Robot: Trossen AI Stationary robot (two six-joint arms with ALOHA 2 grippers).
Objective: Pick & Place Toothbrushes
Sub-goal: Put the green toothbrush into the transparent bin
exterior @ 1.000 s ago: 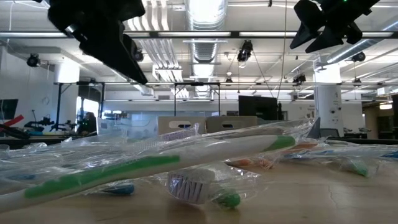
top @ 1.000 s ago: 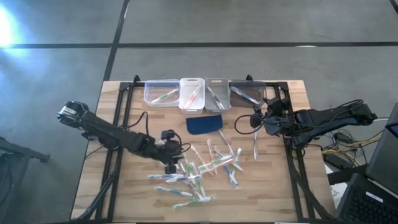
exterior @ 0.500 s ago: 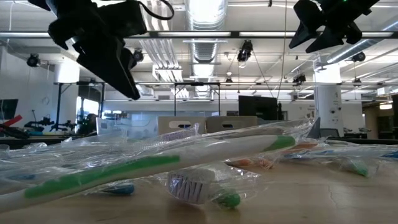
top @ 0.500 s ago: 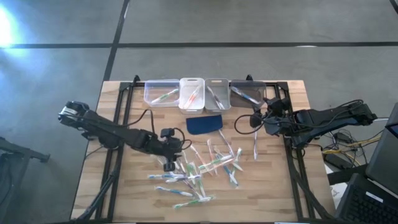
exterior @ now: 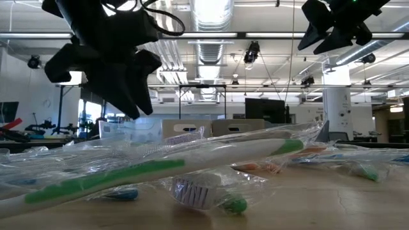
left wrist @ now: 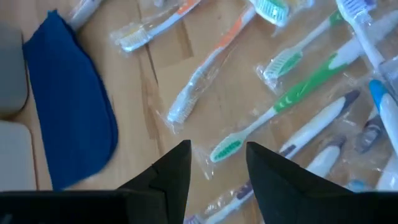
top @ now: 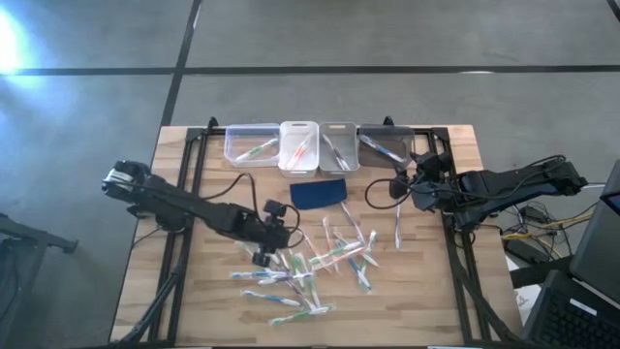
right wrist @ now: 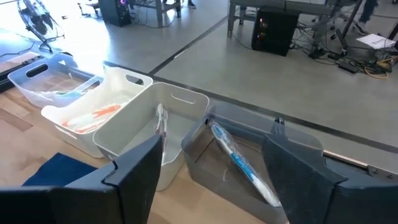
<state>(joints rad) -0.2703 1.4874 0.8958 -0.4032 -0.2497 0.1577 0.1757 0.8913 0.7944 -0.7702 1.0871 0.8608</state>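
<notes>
My left end effector (left wrist: 217, 163) hovers part-open and empty over wrapped clear-plastic toothbrushes (top: 312, 264) scattered mid-table (top: 426, 301), beside a dark blue pad (left wrist: 71, 102). My right end effector (right wrist: 208, 165), spread open and empty, faces the clear bins (right wrist: 158, 127).

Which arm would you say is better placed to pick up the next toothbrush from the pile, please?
Left. The left gripper hovers open at the loose toothbrushes, a green one just ahead of its fingers. The right gripper sits back by the bins.
</notes>
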